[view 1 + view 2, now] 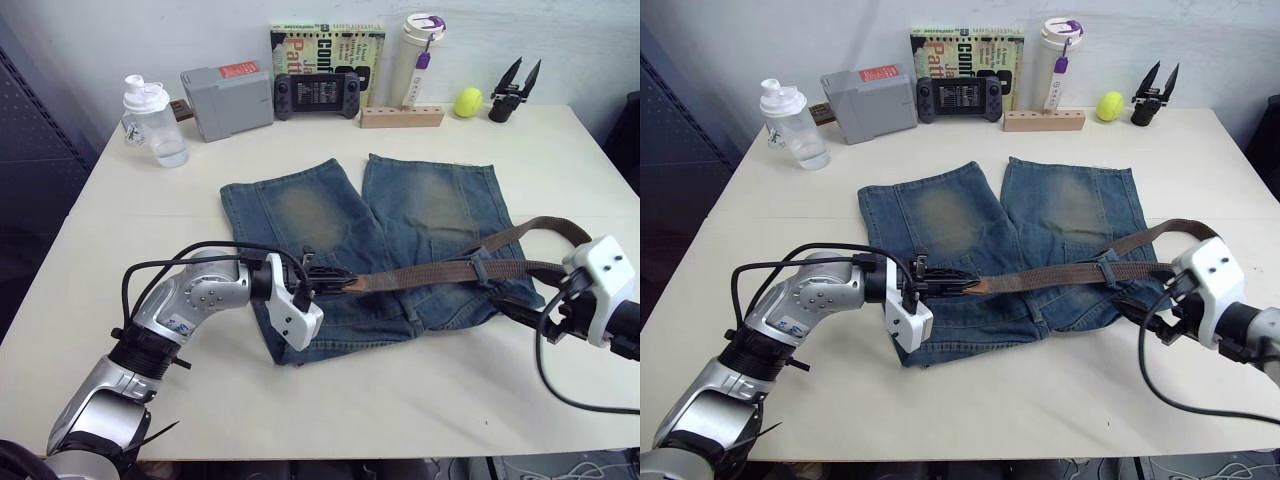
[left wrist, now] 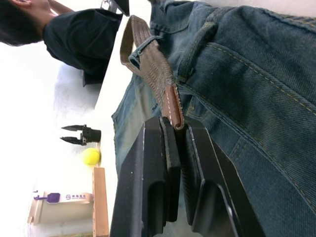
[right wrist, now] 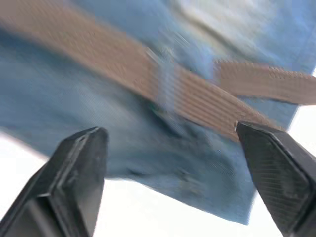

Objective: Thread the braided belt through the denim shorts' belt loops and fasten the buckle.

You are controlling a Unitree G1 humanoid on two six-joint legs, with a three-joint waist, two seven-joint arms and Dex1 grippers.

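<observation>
The left gripper (image 2: 178, 129) has its two black fingers pinched nearly together on the darker brown leather tip of the long brown braided belt (image 1: 440, 272), a thin hold at the very end; the right gripper (image 3: 173, 153) hangs with fingers spread wide and holding nothing, just above the strap.

The strap runs from the tip toward three o'clock across the waistband of the faded blue denim shorts (image 1: 330, 215), passing under one narrow blue denim belt loop (image 1: 481, 270), then curls back at the table's right edge; the buckle I cannot make out.

Risks, as I judge them: the shallow pinch could slip if the strap drags; pulling may bunch the shorts along the cream table (image 1: 330, 400); the tip could miss the next loop.
</observation>
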